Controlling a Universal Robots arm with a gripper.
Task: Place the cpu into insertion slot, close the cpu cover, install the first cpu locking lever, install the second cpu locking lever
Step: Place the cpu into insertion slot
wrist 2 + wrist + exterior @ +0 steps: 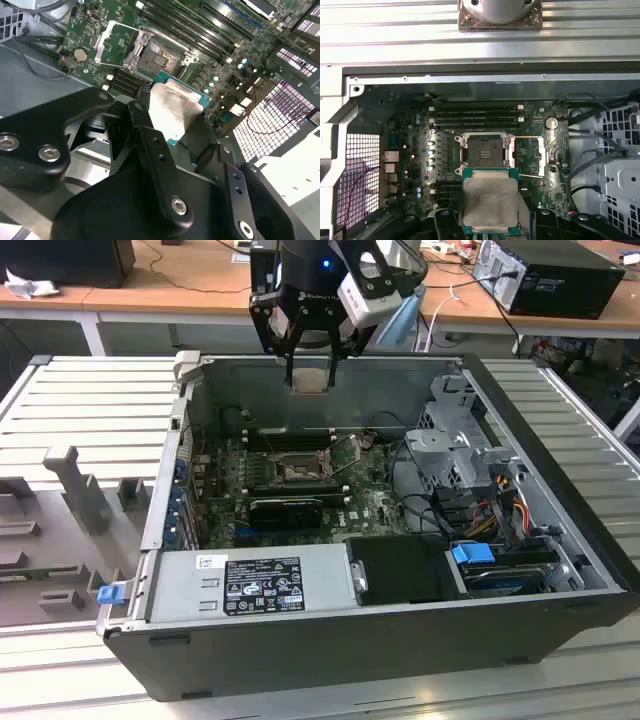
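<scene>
In the upper middle of the exterior view the black multi-link gripper (pixel 308 368) hangs over the far wall of the open dark grey computer case (pixel 560 570), which lies on its side on a ribbed pale metal table (pixel 90 400). The gripper is clamped on the cpu (pixel 308 378), a small flat square chip with a pale silver-beige metal top and a green edge. In the second wrist view a black finger (pixel 140 111) presses against one side of the chip and another against the opposite side, with the chip held level between them. The cpu is up in the air, well apart from the green motherboard (pixel 375 502) at the bottom of the case. The insertion slot (pixel 483 150), a small square dark socket with a metallic rim, sits bare near the middle of the board, with nothing in it. The cpu cover (pixel 530 156), a thin silver metal frame plate with a square window, is swung open and lies just beside the socket. A round silver coin battery (pixel 551 122) sits near the cover, and long black memory slots (pixel 477 117) run along the socket's other side. In the lower middle of the exterior view a grey power supply box (pixel 250 585) with a label fills the near side of the case.
</scene>
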